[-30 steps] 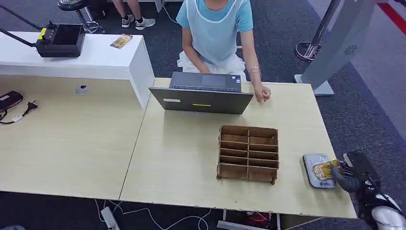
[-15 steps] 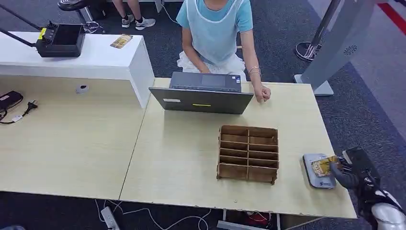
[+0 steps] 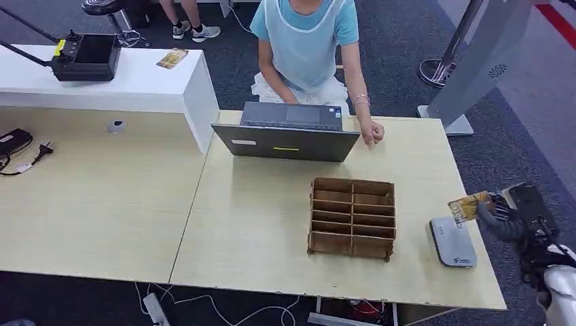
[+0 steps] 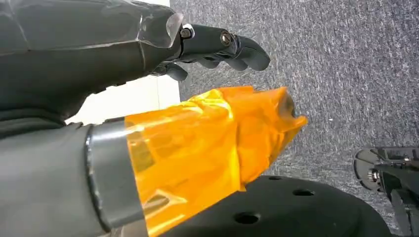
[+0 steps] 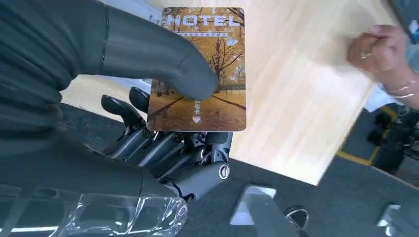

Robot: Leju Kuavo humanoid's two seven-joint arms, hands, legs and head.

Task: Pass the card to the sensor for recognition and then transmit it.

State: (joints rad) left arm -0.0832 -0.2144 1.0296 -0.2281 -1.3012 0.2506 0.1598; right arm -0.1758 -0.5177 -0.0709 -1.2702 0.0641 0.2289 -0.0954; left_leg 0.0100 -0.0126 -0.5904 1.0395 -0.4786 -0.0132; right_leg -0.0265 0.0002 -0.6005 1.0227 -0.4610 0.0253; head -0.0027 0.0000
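Light wood table [image 3: 272, 224]: open laptop [image 3: 289, 132] at far edge, wooden divided organizer [image 3: 352, 217] in middle, grey card sensor [image 3: 452, 242] near right edge. Right hand [image 3: 506, 216] pinches hotel key card [image 3: 467, 206] between thumb and fingers, above and just beyond sensor. Left hand [image 4: 197, 44]: hanging over carpet, fingers loosely curled, holding nothing. Seated person's fist [image 3: 373, 132] beside laptop.

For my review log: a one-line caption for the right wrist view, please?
Right hand pinches a hotel card above the light wooden table, a person's fist resting at its far edge.
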